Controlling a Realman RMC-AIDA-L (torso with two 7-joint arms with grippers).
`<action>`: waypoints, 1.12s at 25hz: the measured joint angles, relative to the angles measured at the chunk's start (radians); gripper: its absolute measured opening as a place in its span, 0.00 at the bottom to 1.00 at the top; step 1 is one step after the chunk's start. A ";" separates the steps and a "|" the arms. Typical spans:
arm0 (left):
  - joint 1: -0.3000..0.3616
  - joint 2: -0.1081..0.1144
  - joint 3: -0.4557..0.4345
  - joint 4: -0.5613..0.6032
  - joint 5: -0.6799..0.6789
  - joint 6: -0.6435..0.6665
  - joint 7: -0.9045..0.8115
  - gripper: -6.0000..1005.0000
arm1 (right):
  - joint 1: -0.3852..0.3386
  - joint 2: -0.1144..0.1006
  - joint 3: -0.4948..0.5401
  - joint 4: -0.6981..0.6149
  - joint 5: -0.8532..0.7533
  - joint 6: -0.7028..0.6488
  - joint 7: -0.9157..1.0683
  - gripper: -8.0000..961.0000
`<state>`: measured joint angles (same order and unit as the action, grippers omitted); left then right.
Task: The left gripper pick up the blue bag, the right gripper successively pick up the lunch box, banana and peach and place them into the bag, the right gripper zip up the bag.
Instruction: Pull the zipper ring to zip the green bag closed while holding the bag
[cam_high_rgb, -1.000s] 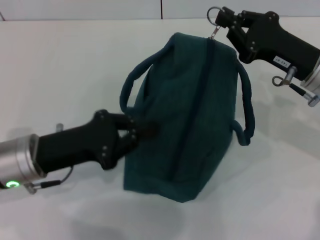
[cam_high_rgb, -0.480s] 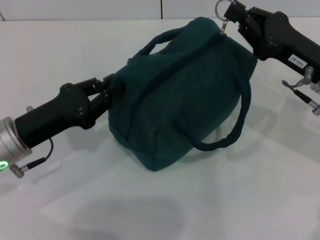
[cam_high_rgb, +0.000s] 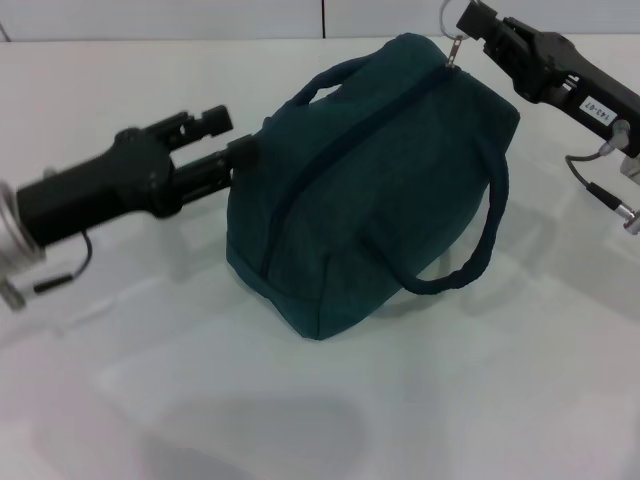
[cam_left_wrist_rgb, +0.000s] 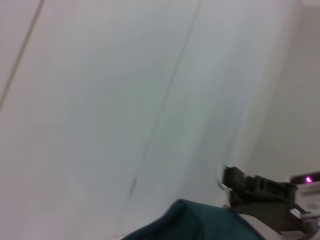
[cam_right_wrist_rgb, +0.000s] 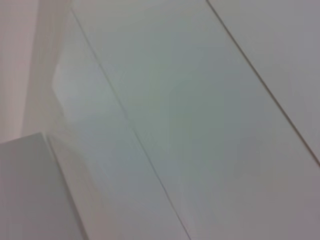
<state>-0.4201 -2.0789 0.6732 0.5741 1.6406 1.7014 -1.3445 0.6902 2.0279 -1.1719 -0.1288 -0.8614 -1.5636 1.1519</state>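
The blue bag (cam_high_rgb: 380, 180) lies on the white table, its zip drawn shut along the top and one loop handle (cam_high_rgb: 480, 250) hanging toward the front. My left gripper (cam_high_rgb: 238, 135) is open at the bag's left end, its lower finger close against the fabric. At the bag's far right corner, my right gripper (cam_high_rgb: 468, 22) is shut on the ring zip-pull (cam_high_rgb: 452, 20). The left wrist view shows a corner of the bag (cam_left_wrist_rgb: 200, 222) and the right gripper (cam_left_wrist_rgb: 235, 181) with the ring. The lunch box, banana and peach are out of view.
The white table (cam_high_rgb: 150, 380) spreads around the bag, with a wall seam at the back. The right wrist view shows only pale panels.
My left gripper has opened and let go of the bag's left end, lifting slightly back. The bag has turned and settled on the table. The right gripper still grips the ring.
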 joint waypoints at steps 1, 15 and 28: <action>-0.003 -0.003 0.016 0.059 0.006 0.000 -0.053 0.56 | 0.000 0.000 0.000 0.000 0.000 0.004 0.005 0.13; -0.112 -0.008 0.572 1.097 0.431 -0.180 -1.100 0.86 | 0.008 0.000 0.001 -0.002 0.023 0.049 0.012 0.13; -0.175 -0.011 0.919 1.254 0.862 -0.239 -1.451 0.85 | 0.008 0.000 -0.003 -0.001 0.023 0.051 0.011 0.14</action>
<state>-0.5954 -2.0902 1.5926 1.8276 2.5025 1.4625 -2.7950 0.6986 2.0279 -1.1746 -0.1301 -0.8388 -1.5123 1.1627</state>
